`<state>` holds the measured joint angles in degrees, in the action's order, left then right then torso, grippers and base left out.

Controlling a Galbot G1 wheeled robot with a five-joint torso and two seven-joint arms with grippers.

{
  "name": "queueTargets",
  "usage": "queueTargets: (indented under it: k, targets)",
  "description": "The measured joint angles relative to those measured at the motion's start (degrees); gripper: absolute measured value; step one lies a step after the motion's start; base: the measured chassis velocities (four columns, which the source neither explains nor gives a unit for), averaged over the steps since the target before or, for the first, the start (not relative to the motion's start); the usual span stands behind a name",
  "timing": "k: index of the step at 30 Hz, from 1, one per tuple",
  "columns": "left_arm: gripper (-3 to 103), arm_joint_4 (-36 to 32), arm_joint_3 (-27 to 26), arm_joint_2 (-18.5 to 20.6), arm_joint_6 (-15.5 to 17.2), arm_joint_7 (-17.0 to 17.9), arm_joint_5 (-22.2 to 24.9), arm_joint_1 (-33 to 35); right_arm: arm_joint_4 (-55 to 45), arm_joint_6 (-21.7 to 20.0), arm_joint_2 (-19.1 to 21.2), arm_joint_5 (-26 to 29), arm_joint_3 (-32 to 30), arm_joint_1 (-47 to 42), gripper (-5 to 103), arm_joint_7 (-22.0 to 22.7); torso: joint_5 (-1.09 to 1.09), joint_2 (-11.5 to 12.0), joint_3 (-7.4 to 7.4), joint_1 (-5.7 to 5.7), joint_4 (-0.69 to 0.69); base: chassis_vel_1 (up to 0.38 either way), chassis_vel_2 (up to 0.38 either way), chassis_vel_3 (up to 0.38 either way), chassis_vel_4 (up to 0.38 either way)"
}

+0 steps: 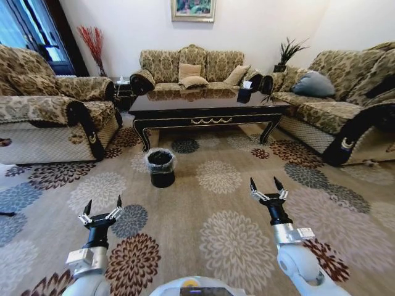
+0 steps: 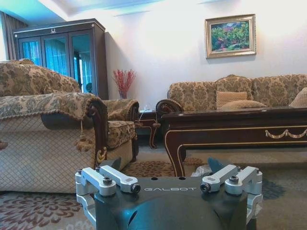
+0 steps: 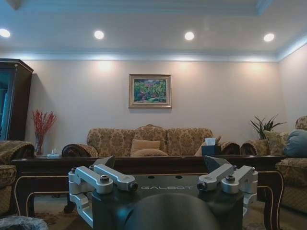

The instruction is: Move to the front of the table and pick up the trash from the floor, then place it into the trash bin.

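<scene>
Though I face the table (image 1: 207, 111) squarely, no trash on the floor (image 1: 216, 216) is clear to me; the carpet's flower medallions are busy enough that a small scrap would be hard to pick out. The bin (image 1: 162, 167) stands on the carpet just in front of the table's left leg, its clear bag folded over the rim, its inside dark. From my right wrist, only a sliver of that crinkly bag shows at the picture's edge; from my left wrist, my own gripper body covers most of it.

My left gripper (image 1: 102, 206) hangs over the near carpet to the left, its fingers spread wide and holding nothing. My right gripper (image 1: 266, 186) hovers to the right, a little farther forward, equally wide and bare.

On the table's right end sits a dark tissue box (image 1: 245, 94). Sofas ring the table: one at the far wall (image 1: 191, 68) with cushions, one on the left (image 1: 49, 105), one on the right (image 1: 345, 105) cut off by the edge. A red dried bouquet (image 1: 92, 40) stands in the far left corner, a green plant (image 1: 287, 52) in the far right, a painting (image 1: 193, 9) above the far sofa.
</scene>
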<state>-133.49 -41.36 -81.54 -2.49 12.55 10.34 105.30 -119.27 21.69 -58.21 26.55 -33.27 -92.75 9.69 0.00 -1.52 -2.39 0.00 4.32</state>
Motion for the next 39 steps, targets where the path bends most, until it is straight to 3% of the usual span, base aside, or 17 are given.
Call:
queueTargets:
  k: [26, 39]
  targets:
    - [100, 0.0, 0.0, 0.0, 0.0, 0.0, 0.0, 0.0, 0.0, 0.0, 0.0, 0.0, 0.0, 0.0, 100, 0.0, -0.01, 0.0, 0.0, 0.0, 0.0, -0.012, 0.005, 0.012, -0.005]
    - [100, 0.0, 0.0, 0.0, 0.0, 0.0, 0.0, 0.0, 0.0, 0.0, 0.0, 0.0, 0.0, 0.0, 100, 0.0, 0.05, 0.0, 0.01, 0.01, 0.01, 0.063, -0.243, -0.057, 0.254]
